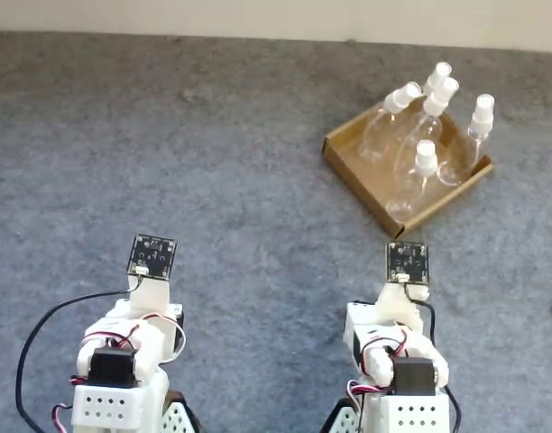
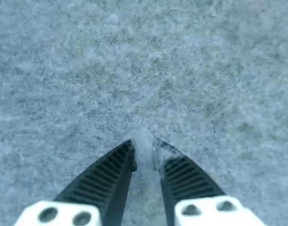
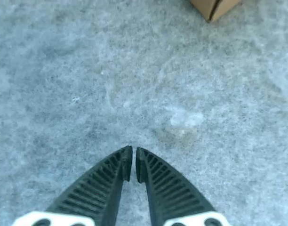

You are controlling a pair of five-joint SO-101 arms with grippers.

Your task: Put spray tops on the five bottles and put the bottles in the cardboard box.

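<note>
Judging by five bottles (image 1: 380, 135), each wearing a spray top (image 1: 426, 158), lying inside the cardboard box (image 1: 355, 185) beyond the right arm, looked complete, left gripper (image 2: 143, 143) empty, tips slightly parted, right gripper (image 3: 134, 153) empty, pressed together.

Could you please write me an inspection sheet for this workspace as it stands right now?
Surface: grey carpet-like mat.
Job's things: cardboard box at the far right; five bottles lie inside, each with a white spray top; several tops reach past the rim.
Clutter: nothing seen.
Grippers: left gripper empty, fingers slightly apart, over bare mat; right gripper empty, fingers shut, short of the box's corner.
Cables: black cable loops beside the left arm's base; red and white wires on both arms.
Surroundings: pale strip beyond the mat's far edge.
</note>
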